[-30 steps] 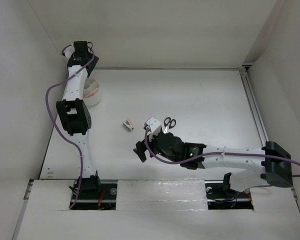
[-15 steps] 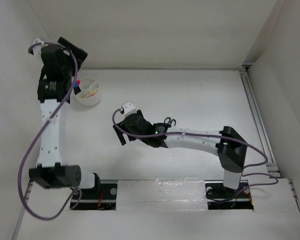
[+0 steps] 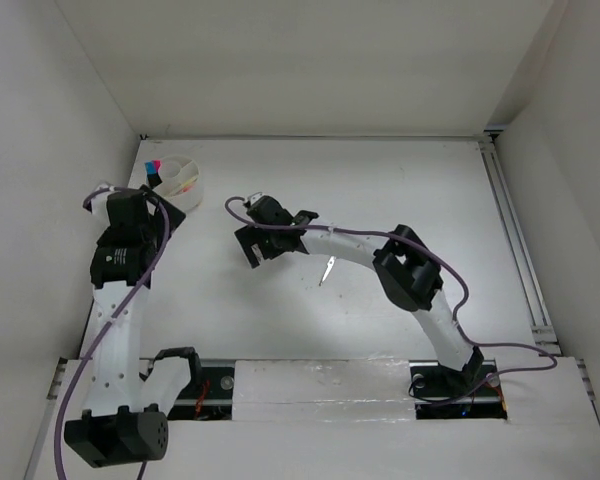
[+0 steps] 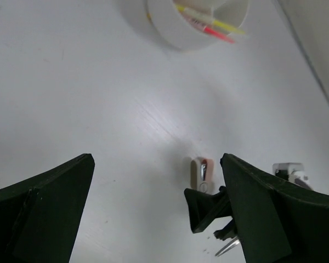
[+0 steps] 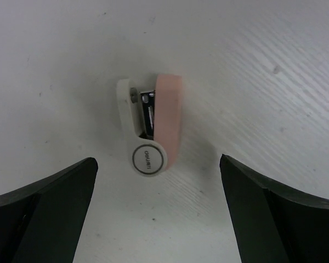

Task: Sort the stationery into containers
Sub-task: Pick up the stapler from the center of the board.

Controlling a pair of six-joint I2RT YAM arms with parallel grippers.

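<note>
I see my right gripper (image 5: 156,164) and left gripper (image 4: 157,160) both spread wide and empty, the right above the small white-and-pink stapler (image 5: 153,123) lying on the table (image 5: 263,55), well apart from the white cup (image 4: 164,27).

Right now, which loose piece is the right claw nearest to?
The pink-and-white stapler, lying directly below the open right gripper, framed between its fingers; the scissors lie farther off to the side.

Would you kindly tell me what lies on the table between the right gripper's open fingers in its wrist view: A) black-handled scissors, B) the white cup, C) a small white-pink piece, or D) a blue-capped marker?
C: the right wrist view shows the small white-pink piece lying on the table, untouched, between the spread fingers of the right gripper.
</note>
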